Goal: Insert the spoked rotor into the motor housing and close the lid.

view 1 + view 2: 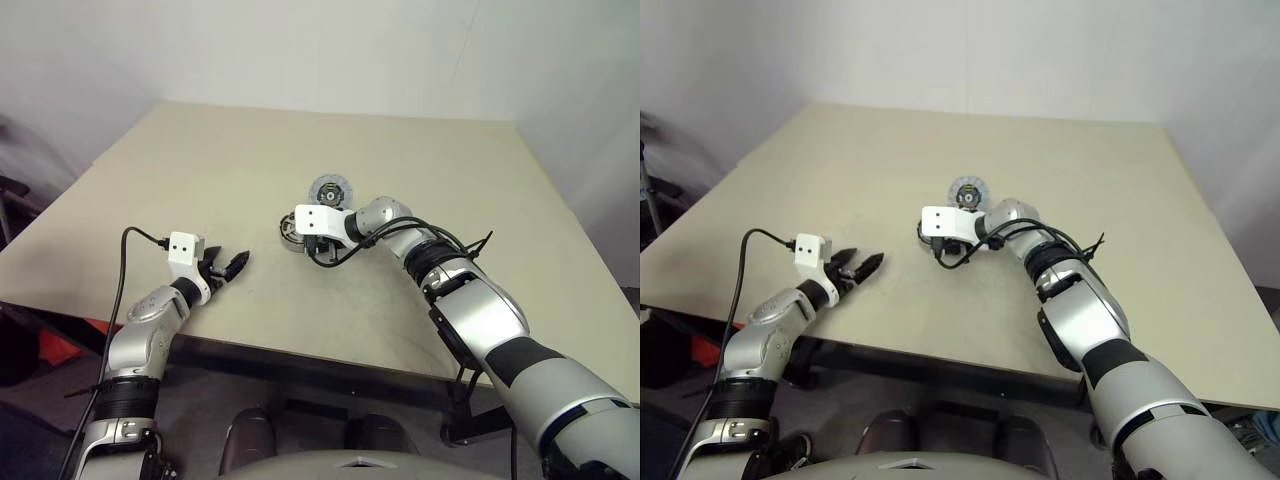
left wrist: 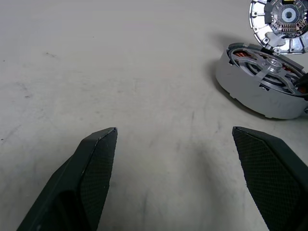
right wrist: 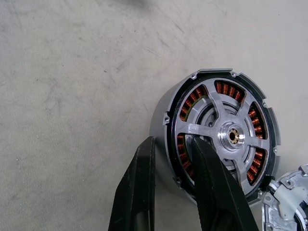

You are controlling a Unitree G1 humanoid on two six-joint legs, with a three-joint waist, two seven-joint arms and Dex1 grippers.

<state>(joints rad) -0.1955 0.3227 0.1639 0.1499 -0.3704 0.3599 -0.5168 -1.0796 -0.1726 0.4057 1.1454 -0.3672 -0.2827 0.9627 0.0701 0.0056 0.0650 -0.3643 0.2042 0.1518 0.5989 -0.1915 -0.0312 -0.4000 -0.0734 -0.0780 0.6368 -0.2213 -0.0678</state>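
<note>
Closest in, the left gripper just hovers over the bare matte counter, jaws spread wide, holding nothing. Further out, the right gripper has its jaws pinched on the wall of the motor housing. The spoked rotor already sits inside, shiny spokes over copper windings. So insertion looks done; next is letting go and fetching the lid, a ribbed silvery disc just behind the housing.
</note>
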